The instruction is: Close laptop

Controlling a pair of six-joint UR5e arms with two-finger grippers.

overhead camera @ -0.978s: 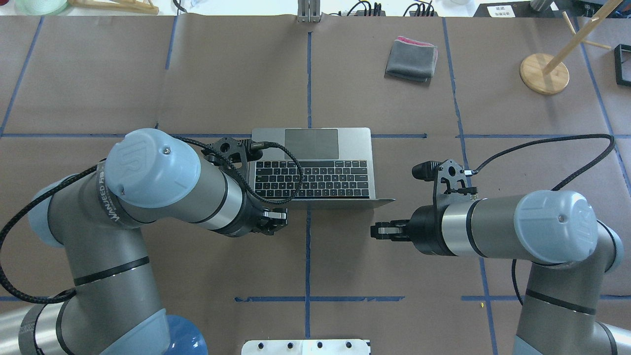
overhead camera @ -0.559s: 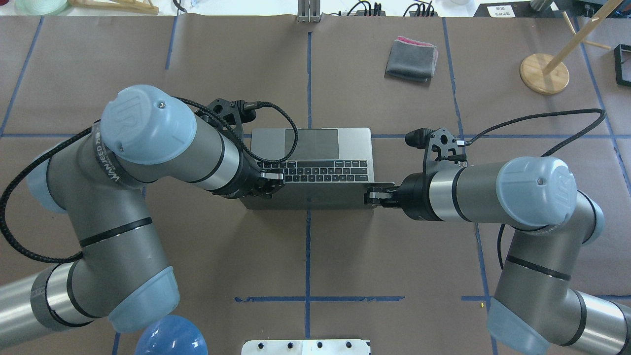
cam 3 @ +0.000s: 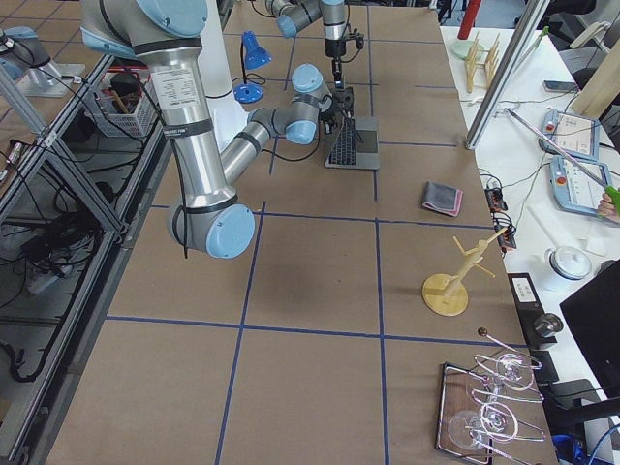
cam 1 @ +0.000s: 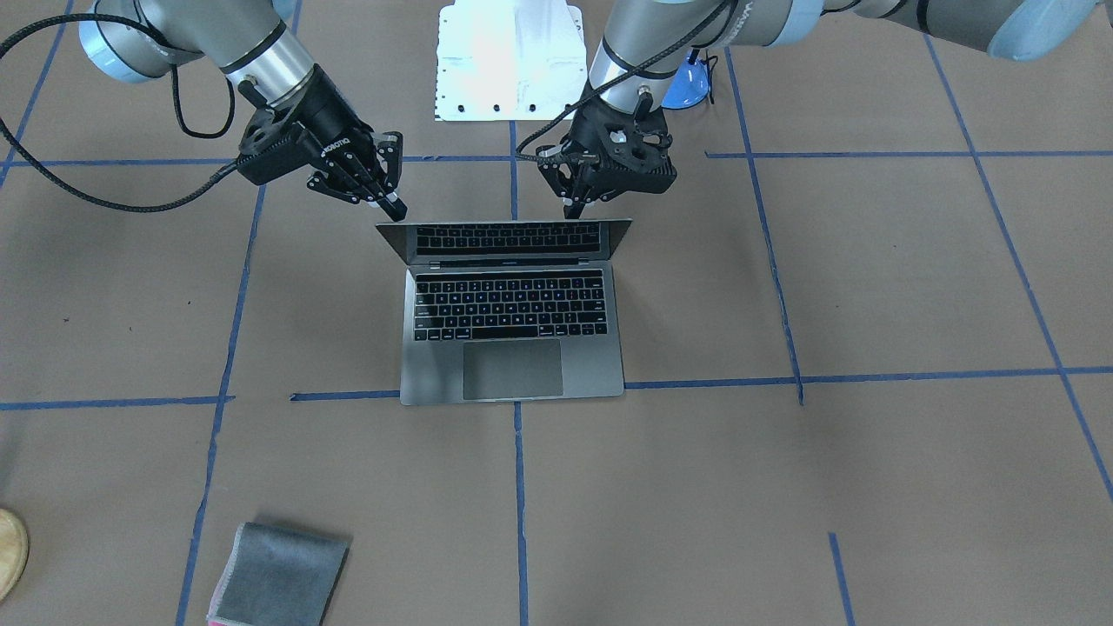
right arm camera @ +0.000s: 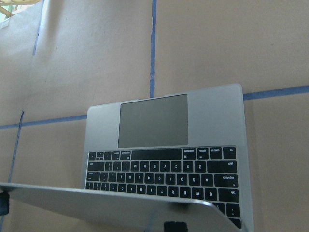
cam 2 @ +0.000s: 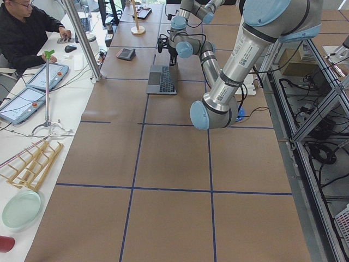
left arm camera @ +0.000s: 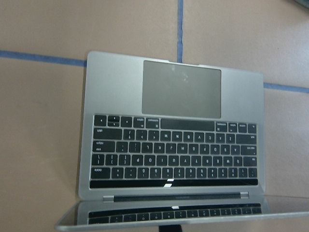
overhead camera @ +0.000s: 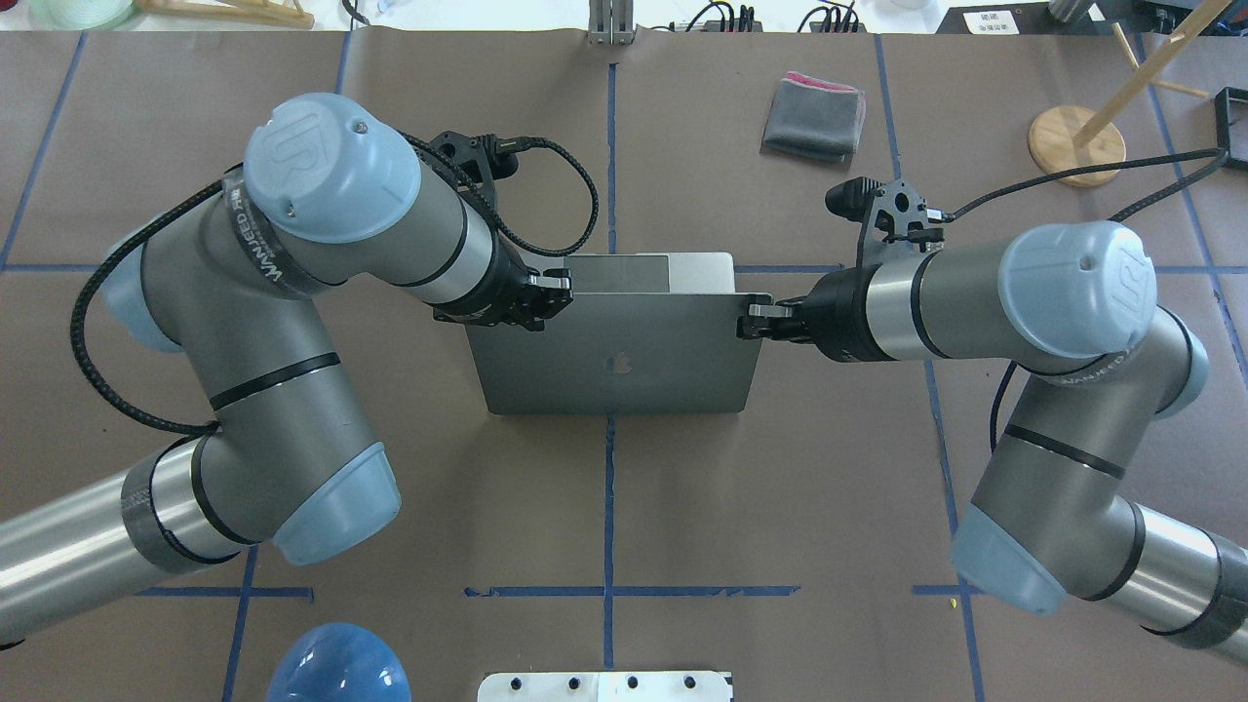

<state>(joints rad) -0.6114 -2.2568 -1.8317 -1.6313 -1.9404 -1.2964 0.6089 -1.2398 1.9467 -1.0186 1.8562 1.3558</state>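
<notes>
The space-grey laptop (overhead camera: 624,341) sits mid-table, half open. Its lid leans over the keyboard, so the overhead view shows the lid's back with the dark apple logo. In the front-facing view the laptop (cam 1: 513,369) shows its keyboard, its trackpad and the tilted dark screen. My left gripper (overhead camera: 554,288) is shut, its tips against the lid's top corner on the robot's left, also in the front-facing view (cam 1: 574,209). My right gripper (overhead camera: 749,320) is shut at the opposite top corner, also in the front-facing view (cam 1: 396,209). Both wrist views look down past the lid's edge at the keyboard (left arm camera: 176,154) (right arm camera: 159,174).
A folded grey cloth with a pink edge (overhead camera: 814,117) lies at the far right of centre. A wooden stand (overhead camera: 1075,144) and a black frame (overhead camera: 1230,127) are at the far right. A blue dome (overhead camera: 336,668) and a white plate (overhead camera: 604,685) are at the near edge.
Both grippers have moved forward, away from the robot, with the lid's top edge. The lid has swung from nearly upright down over the keyboard.
</notes>
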